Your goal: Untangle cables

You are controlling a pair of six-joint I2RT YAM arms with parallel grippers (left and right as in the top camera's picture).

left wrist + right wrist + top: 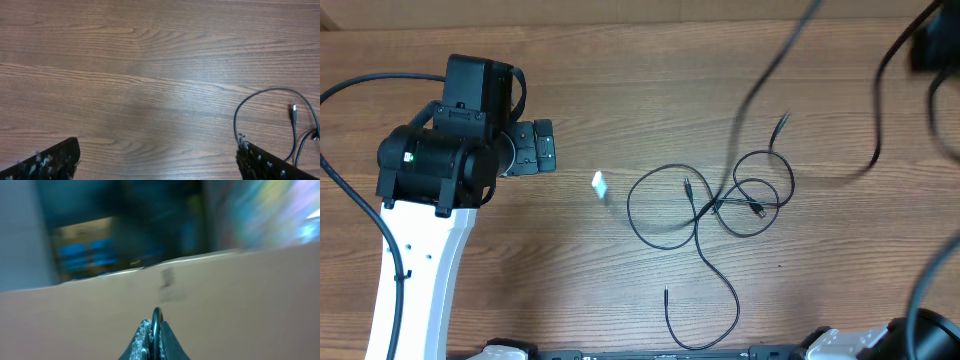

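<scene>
The cables (720,200) are thin black cords lying in loose, overlapping loops right of the table's centre, with plug ends sticking out. One strand rises, blurred, from the tangle toward the top right (770,70). My right gripper (156,326) is shut on a bend of black cable (157,314) and is raised, facing a cardboard wall. In the overhead view it is only a dark blur at the top right (932,45). My left gripper (546,147) is open and empty, left of the cables. Its wrist view (157,160) shows a cable loop (265,94) and a plug (294,111) at the right.
A small white spot shows against the wooden table (620,80) between my left gripper and the cables. Thick black arm wires run along the left edge (350,210) and hang blurred at the right (876,110).
</scene>
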